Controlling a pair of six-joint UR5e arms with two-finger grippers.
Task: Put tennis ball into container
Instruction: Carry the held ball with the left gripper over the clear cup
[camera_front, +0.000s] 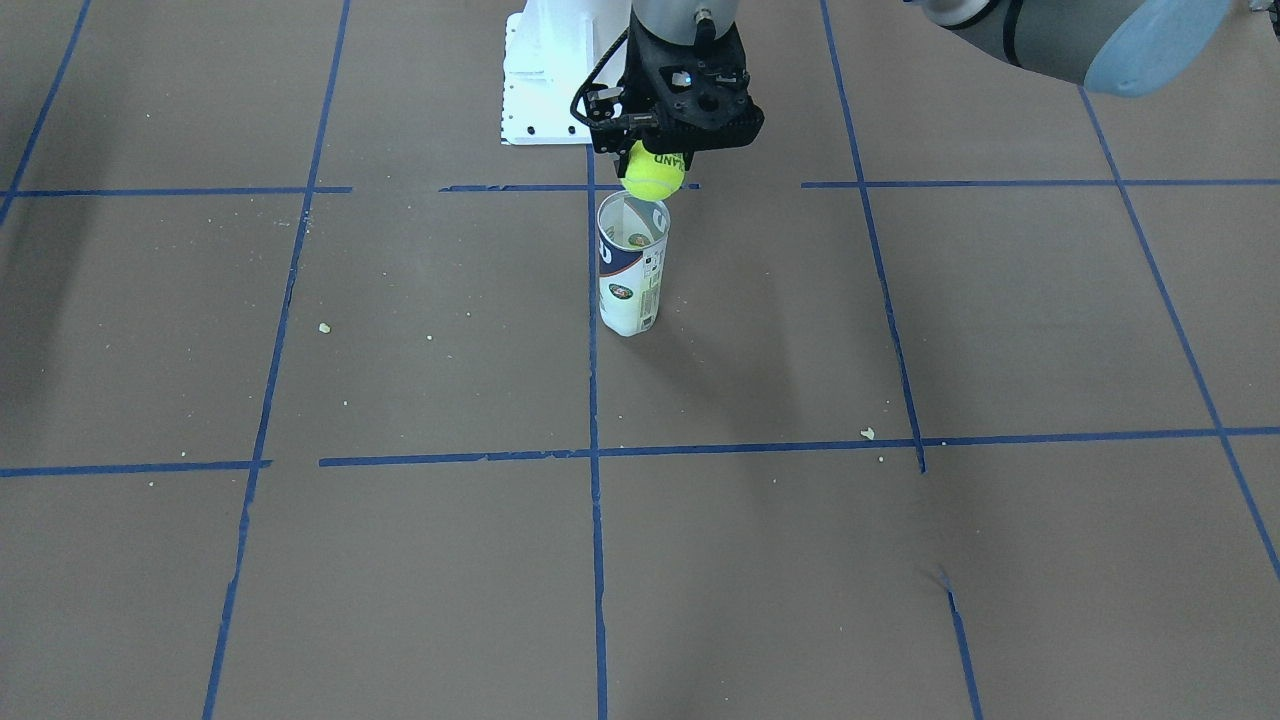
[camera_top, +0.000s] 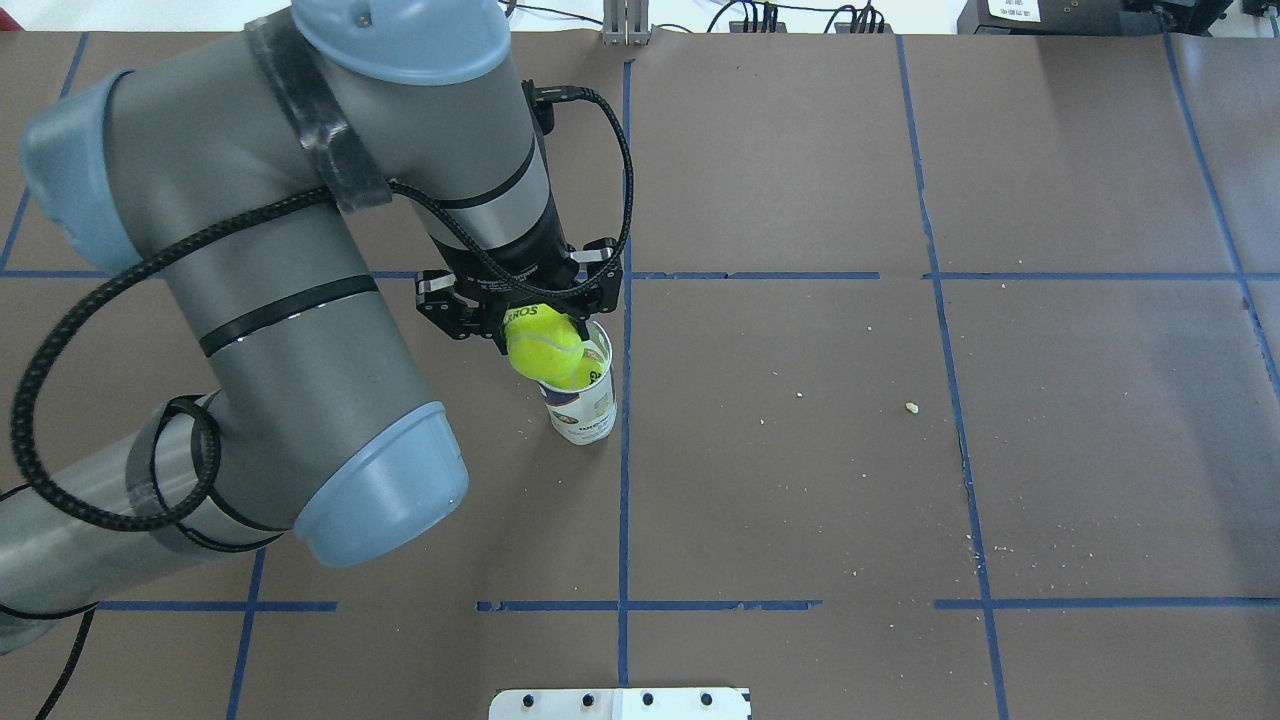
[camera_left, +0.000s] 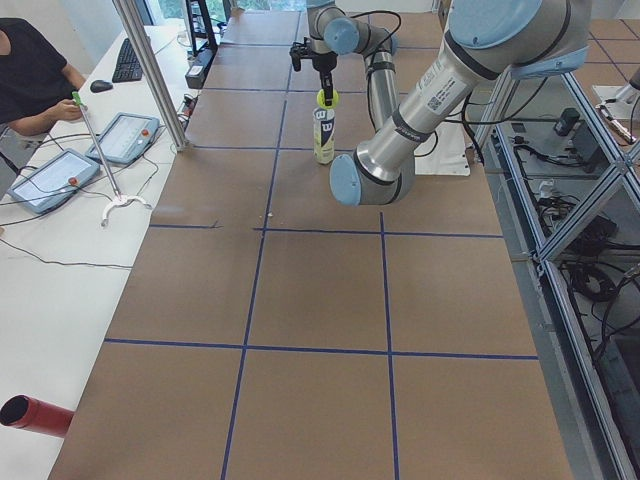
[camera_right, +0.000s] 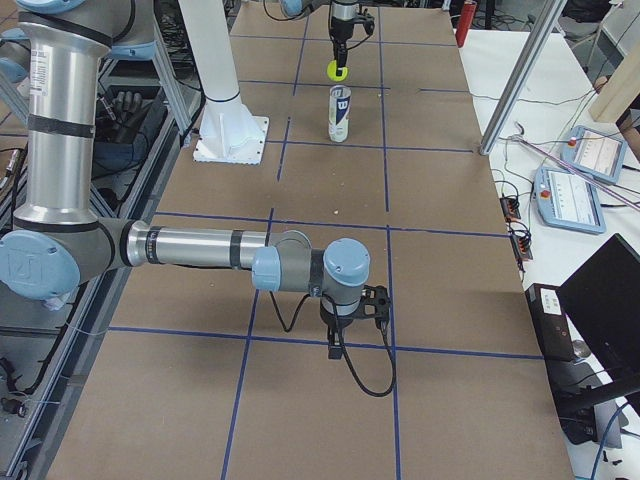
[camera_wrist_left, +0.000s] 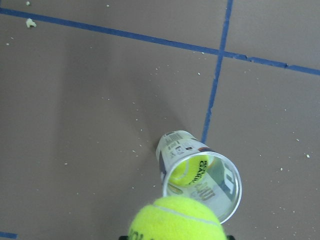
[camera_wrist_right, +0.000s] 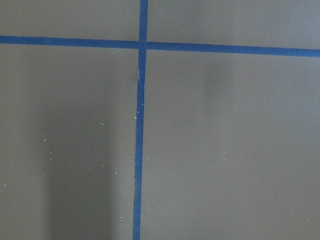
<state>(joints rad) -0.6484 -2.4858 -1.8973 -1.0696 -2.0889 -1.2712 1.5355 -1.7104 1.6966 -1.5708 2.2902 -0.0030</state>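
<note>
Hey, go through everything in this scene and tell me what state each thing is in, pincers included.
tennis ball: gripped, in the air over the container's mouth, not yet inside.
container: upright on the table, top open, no lid on.
second ball: lying inside the container, at the bottom.
left pincer: shut on the tennis ball, pointing down.
right pincer: low over the table, far from the container; open or shut cannot be told.

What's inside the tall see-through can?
Looking down its open mouth, the container shows a yellow-green shape with black lettering, likely another ball. The held tennis ball hides part of the rim.
</note>
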